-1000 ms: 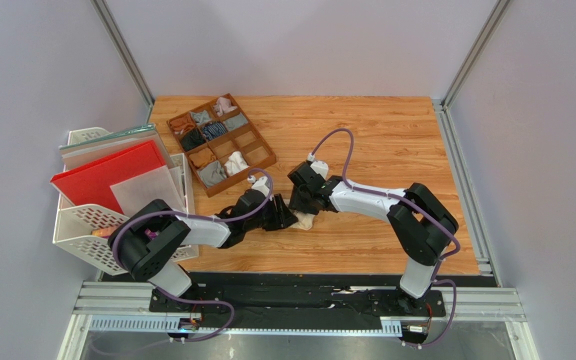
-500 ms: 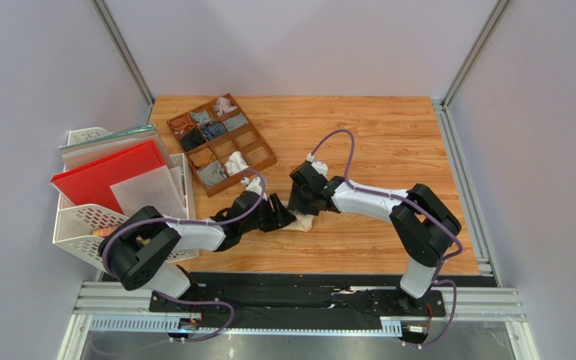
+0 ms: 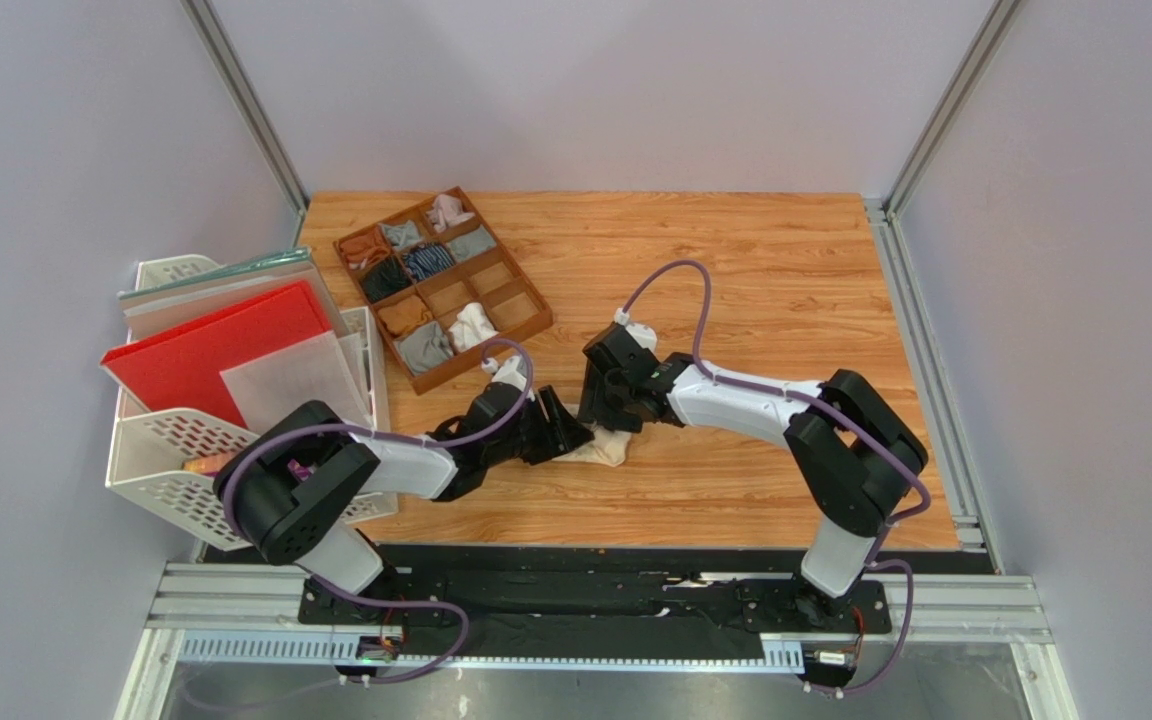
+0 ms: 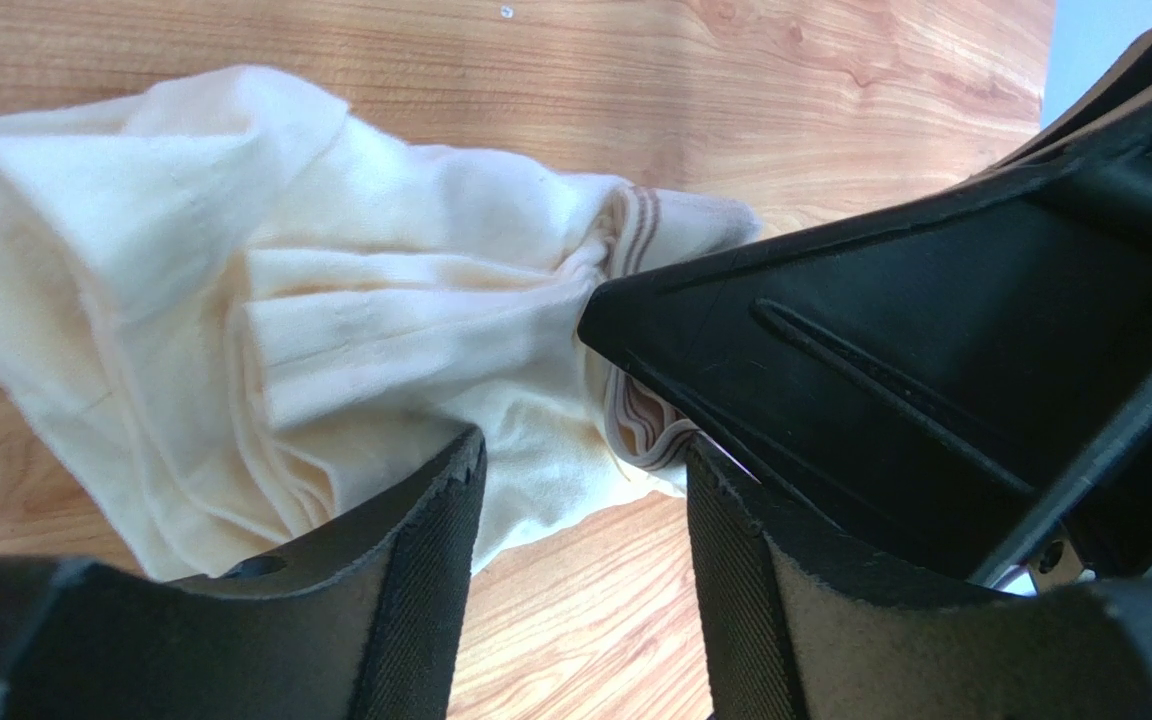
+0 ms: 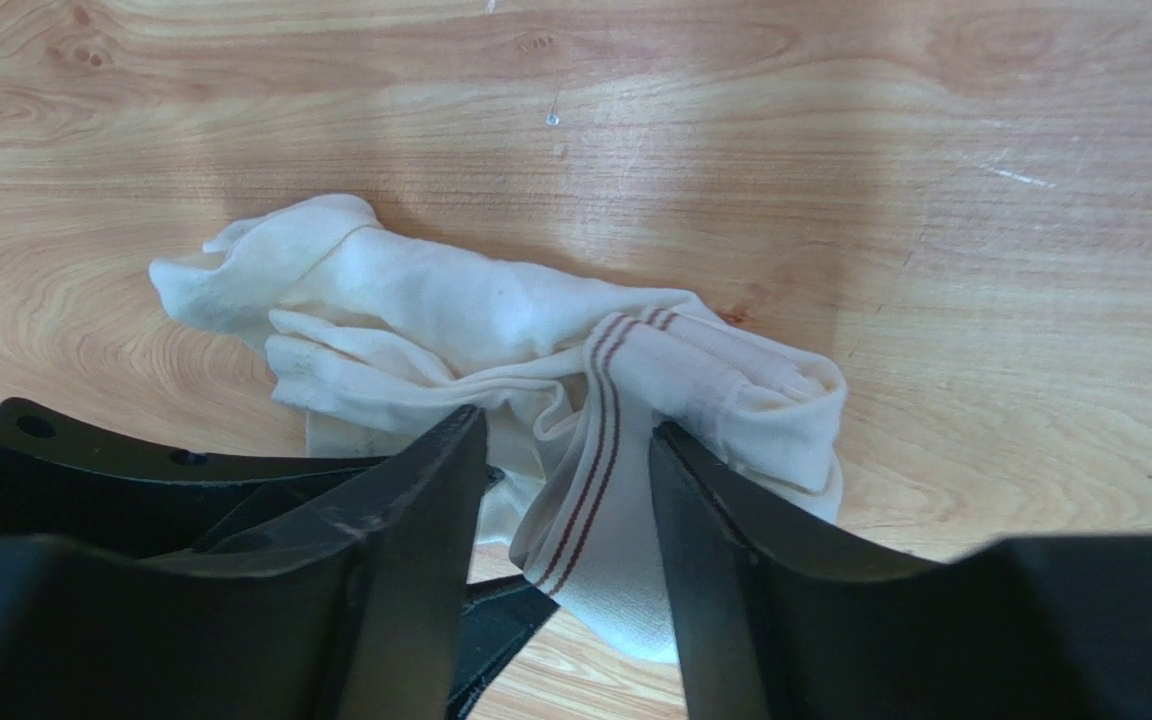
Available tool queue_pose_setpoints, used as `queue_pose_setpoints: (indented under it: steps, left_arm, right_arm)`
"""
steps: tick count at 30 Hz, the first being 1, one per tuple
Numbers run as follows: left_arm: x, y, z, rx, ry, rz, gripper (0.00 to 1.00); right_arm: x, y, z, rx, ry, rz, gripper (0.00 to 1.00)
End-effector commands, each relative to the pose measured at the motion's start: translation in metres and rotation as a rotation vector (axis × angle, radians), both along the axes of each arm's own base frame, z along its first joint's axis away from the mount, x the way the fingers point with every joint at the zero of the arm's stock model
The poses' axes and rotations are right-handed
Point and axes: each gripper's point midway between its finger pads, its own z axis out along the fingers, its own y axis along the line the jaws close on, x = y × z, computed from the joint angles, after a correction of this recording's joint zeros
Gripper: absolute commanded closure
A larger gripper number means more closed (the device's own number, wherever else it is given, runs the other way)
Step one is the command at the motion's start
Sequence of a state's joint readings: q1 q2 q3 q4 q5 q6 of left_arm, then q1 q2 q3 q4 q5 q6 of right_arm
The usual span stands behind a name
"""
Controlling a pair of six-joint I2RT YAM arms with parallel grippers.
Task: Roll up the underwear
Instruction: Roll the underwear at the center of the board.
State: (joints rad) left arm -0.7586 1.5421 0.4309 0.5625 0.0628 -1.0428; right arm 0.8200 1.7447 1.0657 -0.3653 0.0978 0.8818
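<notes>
Cream underwear [image 5: 432, 323] lay bunched on the worktop [image 3: 748, 270], long axis crosswise between the arms. I saw left fingers [image 4: 409, 600] and right fingers [image 5: 387, 555] parted, both straddling it, the striped waistband [image 5: 597, 435] inside the right pair.

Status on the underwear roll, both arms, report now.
Left gripper open, right gripper open, both astride the cream underwear. It lies bunched on the table, no tidy roll yet. Grippers crowd each other; nothing else near.

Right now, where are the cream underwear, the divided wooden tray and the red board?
cream underwear [image 5: 507, 323]: right wrist view, on the bunched cloth body.
divided wooden tray [image 3: 504, 285]: top external view, on an empty compartment.
red board [image 3: 214, 353]: top external view, on its flat face.
</notes>
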Motion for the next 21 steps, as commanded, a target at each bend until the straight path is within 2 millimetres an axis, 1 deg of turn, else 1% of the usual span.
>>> queue_pose_setpoints:
  steps: [1,2,3,7,11,13,16,17,19,20,21]
  left_arm:
    - [0.012,-0.007,0.009,-0.029,-0.014,0.030,0.42]
    - [0.012,-0.006,0.010,-0.027,-0.012,0.033,0.42]
    - [0.011,-0.006,0.009,-0.024,-0.006,0.033,0.42]
    - [0.009,-0.006,0.010,-0.021,-0.005,0.026,0.43]
    - [0.009,-0.010,0.010,-0.014,-0.006,0.015,0.43]
    - [0.008,-0.012,0.010,-0.012,-0.006,0.006,0.43]
    - [0.006,-0.012,0.007,-0.004,0.002,0.003,0.43]
    - [0.005,-0.011,0.007,-0.001,0.001,0.003,0.43]
    - [0.004,-0.011,0.007,0.004,-0.001,0.000,0.43]
    - [0.004,-0.011,0.007,0.006,0.000,0.000,0.43]
    - [0.003,-0.011,0.007,0.005,0.000,-0.003,0.43]
  right_arm:
    - [-0.028,0.004,0.005,0.008,0.056,0.106,0.45]
    - [-0.028,0.004,0.009,0.009,0.052,0.112,0.44]
    - [-0.027,0.000,0.014,-0.003,0.041,0.106,0.36]
    - [-0.016,0.000,0.037,0.011,-0.005,0.094,0.36]
    - [-0.009,0.000,0.051,0.023,-0.038,0.080,0.36]
    - [-0.005,-0.005,0.059,0.025,-0.059,0.051,0.36]
    - [-0.001,-0.021,0.072,0.025,-0.097,-0.017,0.36]
    - [-0.001,-0.032,0.077,0.028,-0.112,-0.047,0.36]
    - [-0.001,-0.044,0.081,0.037,-0.122,-0.087,0.36]
    - [-0.004,-0.056,0.083,0.044,-0.131,-0.111,0.37]
    - [-0.004,-0.063,0.085,0.045,-0.139,-0.131,0.37]
